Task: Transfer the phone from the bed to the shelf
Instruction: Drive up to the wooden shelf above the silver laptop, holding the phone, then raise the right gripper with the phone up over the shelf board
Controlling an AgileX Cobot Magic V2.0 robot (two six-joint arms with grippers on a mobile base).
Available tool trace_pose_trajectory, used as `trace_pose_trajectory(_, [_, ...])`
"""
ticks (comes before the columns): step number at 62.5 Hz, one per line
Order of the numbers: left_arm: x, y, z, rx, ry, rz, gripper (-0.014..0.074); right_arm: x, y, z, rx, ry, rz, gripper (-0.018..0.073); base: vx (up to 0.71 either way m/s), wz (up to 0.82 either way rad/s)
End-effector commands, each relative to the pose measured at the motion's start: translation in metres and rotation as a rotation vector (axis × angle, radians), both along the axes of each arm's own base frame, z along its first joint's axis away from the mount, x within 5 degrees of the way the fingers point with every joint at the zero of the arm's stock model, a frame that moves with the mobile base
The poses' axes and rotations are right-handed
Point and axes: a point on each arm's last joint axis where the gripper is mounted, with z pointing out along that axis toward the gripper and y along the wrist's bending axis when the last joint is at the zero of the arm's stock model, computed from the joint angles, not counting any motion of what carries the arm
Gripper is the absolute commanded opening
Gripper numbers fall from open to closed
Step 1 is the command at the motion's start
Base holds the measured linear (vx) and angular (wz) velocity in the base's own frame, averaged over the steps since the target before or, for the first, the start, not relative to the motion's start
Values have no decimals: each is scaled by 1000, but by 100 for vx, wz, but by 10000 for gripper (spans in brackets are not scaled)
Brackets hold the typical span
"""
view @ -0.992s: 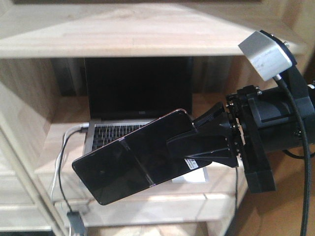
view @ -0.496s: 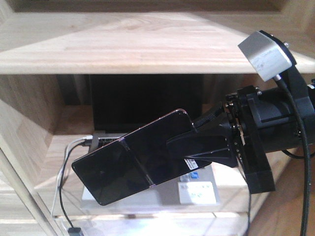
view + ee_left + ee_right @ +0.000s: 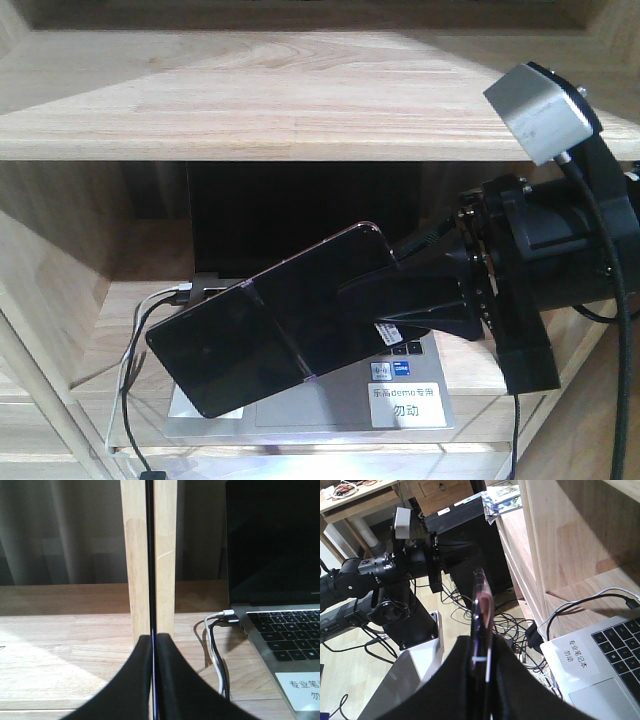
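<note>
The pale wood shelf [image 3: 280, 100] fills the view, a silver laptop [image 3: 410, 405] sitting open in its compartment. The right end effector [image 3: 375, 305] grips the phone [image 3: 260, 335], tilted in the air over the keyboard. The left end effector [image 3: 152, 680] looks pressed closed.

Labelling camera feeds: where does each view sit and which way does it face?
Front: on the robot, facing the pale wooden shelf; shows the right gripper clamping the glossy black phone.
Left wrist: behind the shut left gripper, facing the shelf.
Right wrist: behind its gripper, along the phone's edge; left arm beyond.
All share the silver laptop.
</note>
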Motion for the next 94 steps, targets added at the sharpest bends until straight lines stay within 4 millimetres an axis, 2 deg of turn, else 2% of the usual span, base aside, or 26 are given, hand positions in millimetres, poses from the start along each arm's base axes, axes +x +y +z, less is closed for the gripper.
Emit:
trace_pose_trajectory(1, [0, 1, 6, -9, -72, 6, 1, -12, 1, 19, 100, 1, 59, -4, 0, 0])
trace_pose_trajectory(94, [0, 1, 6, -9, -72, 6, 1, -11, 2, 20, 118, 4, 51, -4, 0, 0])
